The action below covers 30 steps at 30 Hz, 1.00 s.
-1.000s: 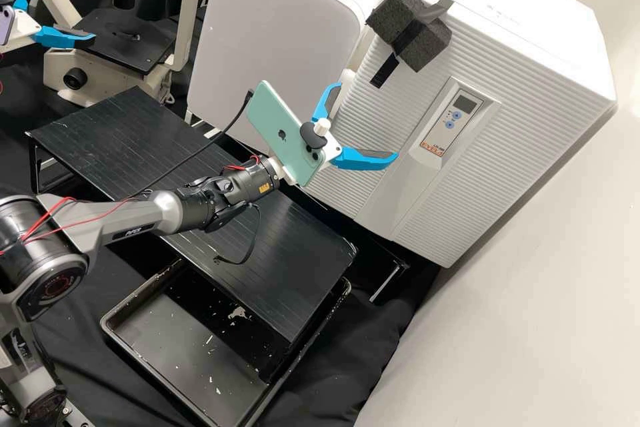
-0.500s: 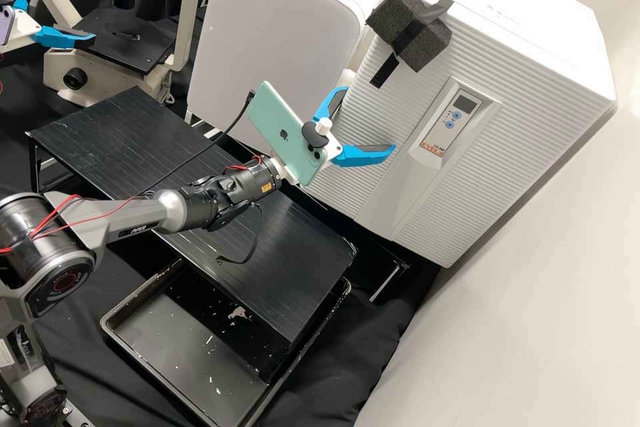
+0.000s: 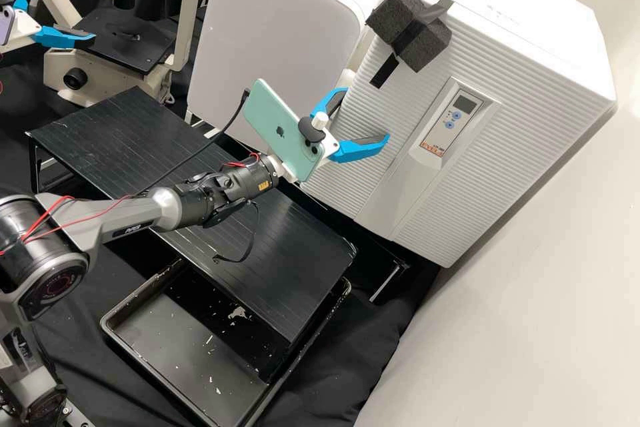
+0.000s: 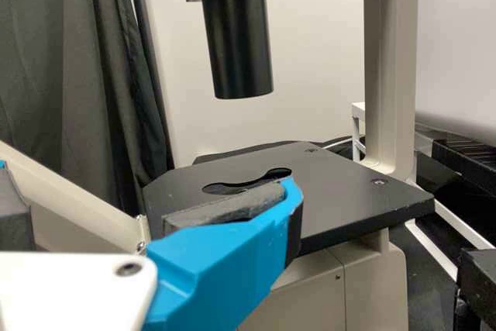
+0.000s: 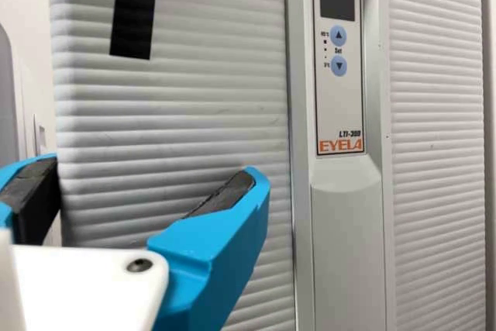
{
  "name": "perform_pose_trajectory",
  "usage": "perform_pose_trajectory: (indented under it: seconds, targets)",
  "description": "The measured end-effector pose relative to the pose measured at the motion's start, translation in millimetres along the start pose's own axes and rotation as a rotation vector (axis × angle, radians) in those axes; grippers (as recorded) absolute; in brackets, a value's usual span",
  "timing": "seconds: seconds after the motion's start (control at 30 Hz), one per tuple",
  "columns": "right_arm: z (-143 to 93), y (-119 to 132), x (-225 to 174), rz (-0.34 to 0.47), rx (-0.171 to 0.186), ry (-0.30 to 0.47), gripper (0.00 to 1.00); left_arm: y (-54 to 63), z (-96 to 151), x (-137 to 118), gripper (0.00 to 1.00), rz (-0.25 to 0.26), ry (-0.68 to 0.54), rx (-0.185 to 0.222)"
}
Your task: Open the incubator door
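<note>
Facing the incubator door (image 3: 510, 140): right pincer (image 3: 366, 113), parted, near the side edge of the ribbed front; contact, cannot tell.
Incubator door: shut, at the right of the high view, beside a white cabinet (image 3: 273, 40).
Door's front: control panel (image 3: 460, 107); dark foam block (image 3: 427, 47) and black tape (image 3: 385, 71) toward the top.
Green phone (image 3: 283, 127): mounted just behind the right pincer.
Microscope (image 3: 189, 20): left pincer (image 3: 67, 12) beside its black stage (image 3: 127, 40), fingers spread apart.
Black tray (image 3: 173, 360): partly under the slatted black stand (image 3: 300, 260).

Finely ribbed white incubator door (image 3: 523, 127) and mint-green phone (image 3: 268, 119)
</note>
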Motion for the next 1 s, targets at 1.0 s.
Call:
perform_pose_trajectory:
  seconds: [1.0]
  targets:
    - [-3.4,-1.3,-8.7,-0.018,-0.034,-0.013,0.0,0.0,0.0,0.0,1.0,0.0,0.0,0.0]
